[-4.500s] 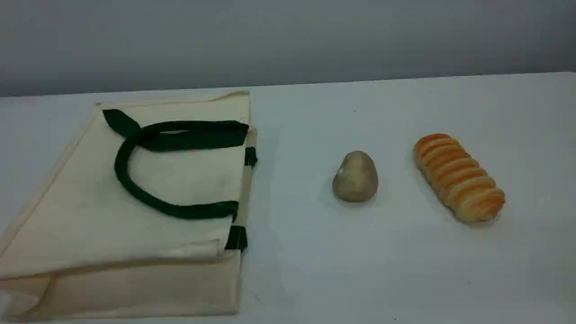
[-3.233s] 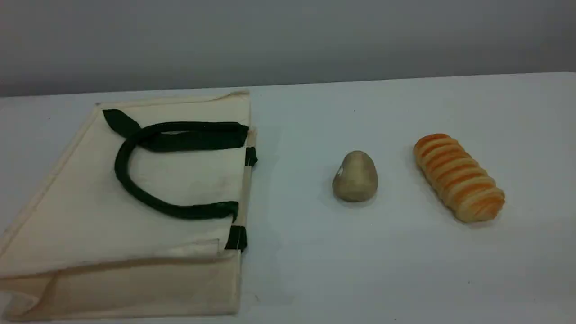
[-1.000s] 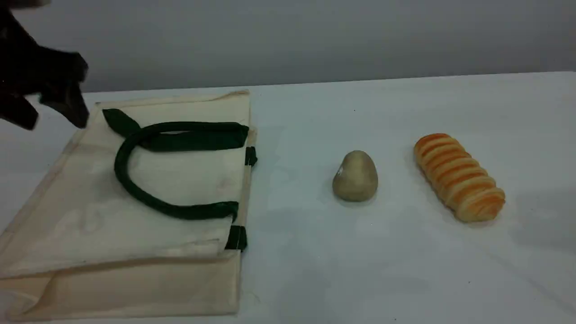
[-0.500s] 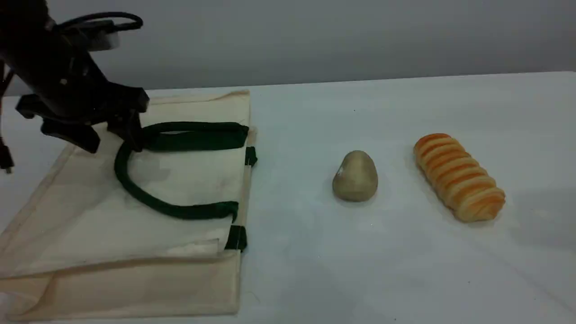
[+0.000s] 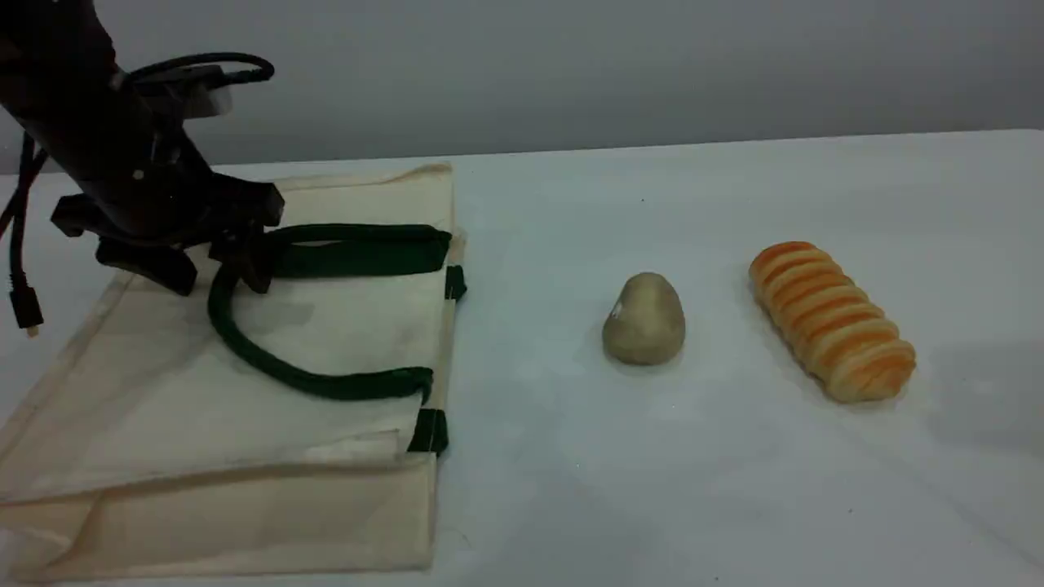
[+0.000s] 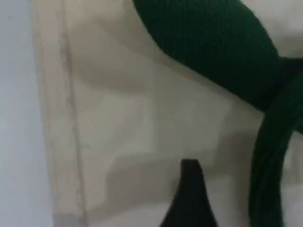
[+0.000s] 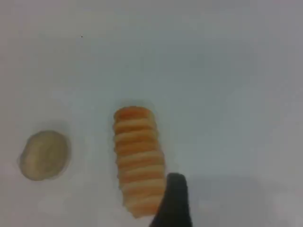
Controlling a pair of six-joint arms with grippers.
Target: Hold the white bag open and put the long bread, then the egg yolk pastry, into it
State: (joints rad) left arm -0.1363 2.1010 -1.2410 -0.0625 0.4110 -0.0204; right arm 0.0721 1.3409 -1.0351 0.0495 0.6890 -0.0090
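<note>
The white bag [image 5: 326, 326] lies flat on the left of the table, its green handles [image 5: 359, 244] resting on top. My left gripper [image 5: 216, 277] hovers open low over the far left bend of the handle loop, one finger on each side of the strap. The left wrist view shows bag cloth [image 6: 142, 118], the green strap [image 6: 213, 47] and one dark fingertip [image 6: 189, 189]. The egg yolk pastry [image 5: 644, 319] sits mid-table and the long bread [image 5: 832, 322] to its right. My right gripper is outside the scene view. Its fingertip [image 7: 175, 194] hangs above the near end of the long bread [image 7: 139, 156], with the pastry [image 7: 45, 155] off to the left.
The white table [image 5: 734, 489] ends at a far edge in front of a grey wall. A black cable [image 5: 24, 302] dangles from the left arm beside the bag's left edge.
The left arm came in from the top left and dropped onto the bag's handle loop, shifting slightly right and down in the last half second. Bag, pastry and bread have not moved.
</note>
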